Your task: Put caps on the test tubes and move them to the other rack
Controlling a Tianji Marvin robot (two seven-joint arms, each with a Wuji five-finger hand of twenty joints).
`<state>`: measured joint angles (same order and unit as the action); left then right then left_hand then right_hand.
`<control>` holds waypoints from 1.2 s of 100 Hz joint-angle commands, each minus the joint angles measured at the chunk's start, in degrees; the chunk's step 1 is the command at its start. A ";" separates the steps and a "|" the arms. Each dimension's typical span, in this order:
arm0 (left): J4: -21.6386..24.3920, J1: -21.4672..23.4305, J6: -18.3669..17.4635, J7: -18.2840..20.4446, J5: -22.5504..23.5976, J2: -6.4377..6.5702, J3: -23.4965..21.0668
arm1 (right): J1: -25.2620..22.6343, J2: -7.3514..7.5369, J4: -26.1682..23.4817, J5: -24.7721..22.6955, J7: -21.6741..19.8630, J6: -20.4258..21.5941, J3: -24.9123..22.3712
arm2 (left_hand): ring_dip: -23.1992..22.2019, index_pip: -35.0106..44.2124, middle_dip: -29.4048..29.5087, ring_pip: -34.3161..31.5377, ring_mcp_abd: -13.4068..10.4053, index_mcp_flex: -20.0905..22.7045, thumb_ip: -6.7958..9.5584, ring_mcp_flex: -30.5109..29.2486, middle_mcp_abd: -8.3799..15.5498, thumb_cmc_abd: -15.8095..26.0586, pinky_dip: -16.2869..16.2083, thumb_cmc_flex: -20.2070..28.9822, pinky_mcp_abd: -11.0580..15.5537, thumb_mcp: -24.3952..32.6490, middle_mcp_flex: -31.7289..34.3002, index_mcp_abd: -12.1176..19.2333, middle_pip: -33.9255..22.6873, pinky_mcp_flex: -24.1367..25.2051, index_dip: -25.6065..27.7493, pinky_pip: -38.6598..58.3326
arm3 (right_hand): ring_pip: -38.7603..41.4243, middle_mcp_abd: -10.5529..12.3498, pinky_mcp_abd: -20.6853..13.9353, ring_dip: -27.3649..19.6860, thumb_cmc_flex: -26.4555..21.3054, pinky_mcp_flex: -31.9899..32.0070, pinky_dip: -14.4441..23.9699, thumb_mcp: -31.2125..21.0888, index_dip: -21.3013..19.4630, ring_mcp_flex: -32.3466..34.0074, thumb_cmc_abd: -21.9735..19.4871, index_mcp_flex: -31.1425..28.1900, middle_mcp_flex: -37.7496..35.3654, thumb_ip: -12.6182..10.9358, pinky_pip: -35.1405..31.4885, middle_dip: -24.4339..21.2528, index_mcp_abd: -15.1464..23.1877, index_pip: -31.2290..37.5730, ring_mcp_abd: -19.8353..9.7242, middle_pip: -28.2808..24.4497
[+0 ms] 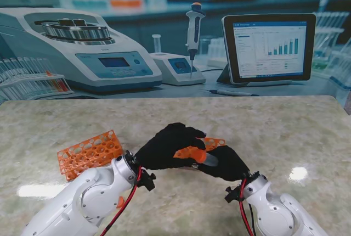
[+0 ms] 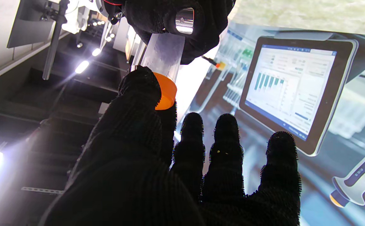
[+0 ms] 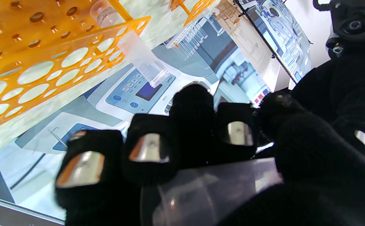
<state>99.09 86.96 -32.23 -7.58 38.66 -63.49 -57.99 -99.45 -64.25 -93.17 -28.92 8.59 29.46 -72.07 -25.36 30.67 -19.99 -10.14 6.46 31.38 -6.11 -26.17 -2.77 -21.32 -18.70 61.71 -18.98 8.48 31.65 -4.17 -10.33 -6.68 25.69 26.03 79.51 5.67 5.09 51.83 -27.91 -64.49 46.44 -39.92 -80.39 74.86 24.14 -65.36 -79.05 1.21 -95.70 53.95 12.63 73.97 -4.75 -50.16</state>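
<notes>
Marbled beige stone table (image 1: 285, 131) before a printed laboratory backdrop. Item in hand: clear plastic test tube (image 2: 163, 55), held off the table at mid-front, between the two robot hands. Its body is gripped by the black-gloved right robot hand (image 1: 227, 162), fingers curled closed around it; the right wrist view shows the tube lying across that palm. Round orange plastic cap (image 2: 166, 91) sits at the tube's open end, pinched between thumb and forefinger of the black-gloved left robot hand (image 1: 167, 145); its other three fingers stand straight and apart. Whether the cap is fully seated cannot be told.

Second clear plastic test tube (image 3: 141, 58) stands tilted in an orange perforated plastic rack (image 3: 38, 62), visible in the right wrist view; it has no cap. From the stand view this rack shows only as an orange edge just behind the hands. Another orange perforated rack (image 1: 90, 152) lies on the table to the left, beside the left forearm, tilted.
</notes>
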 commanded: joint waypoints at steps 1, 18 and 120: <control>-0.10 0.16 -0.13 0.22 0.44 -0.14 0.08 | -0.48 -0.32 -0.60 -0.06 -0.24 0.16 0.43 | 0.04 4.42 0.48 -0.37 -1.95 7.72 4.92 -1.04 2.46 4.92 0.33 11.16 -0.62 14.98 0.71 11.26 0.05 0.37 0.52 1.72 | 6.82 -0.06 0.15 2.76 -1.61 -0.92 0.27 -0.22 -1.14 0.84 -2.88 -3.05 -1.18 0.34 -1.79 0.34 0.13 -0.18 -4.03 -0.13; -0.16 0.09 -0.48 0.12 0.93 -0.09 0.04 | -0.49 -0.32 -0.61 -0.05 -0.25 0.12 0.42 | 0.29 4.10 0.88 -0.21 -2.09 6.73 4.73 -1.13 3.06 3.82 0.37 11.56 -0.58 16.54 0.76 15.45 0.19 0.40 0.14 1.92 | 6.82 -0.11 0.18 2.76 -1.64 -0.92 0.27 -0.18 -1.14 0.84 -2.93 -3.05 -1.14 0.34 -1.77 0.36 0.13 -0.18 -4.03 -0.15; 3.27 2.25 -0.46 1.94 0.31 0.29 -3.54 | -0.55 -0.29 -0.72 -0.02 -0.41 -0.01 0.35 | 1.04 -10.91 2.68 0.99 -1.76 2.49 6.34 1.44 1.29 12.66 -0.59 8.15 0.02 3.58 -1.72 7.03 2.04 1.86 -11.61 -0.40 | 6.78 -0.08 0.30 2.74 -1.70 -0.89 0.27 -0.14 -1.14 0.84 -2.97 -3.04 -1.09 0.35 -1.65 0.35 0.14 -0.20 -3.94 -0.15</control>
<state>101.67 88.71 -32.82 -5.88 39.06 -63.40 -61.27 -99.53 -64.29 -93.56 -28.95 8.33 29.53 -71.93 -24.92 21.82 -18.43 -10.05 6.08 34.15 -0.99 -26.17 -1.52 -11.48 -18.71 69.64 -19.02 14.06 31.53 4.62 -9.40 -5.86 15.16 26.13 79.50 5.66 5.11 51.83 -27.91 -64.48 46.44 -39.47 -80.39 74.86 24.24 -65.36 -79.05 1.21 -95.68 53.95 12.63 73.97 -4.75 -50.15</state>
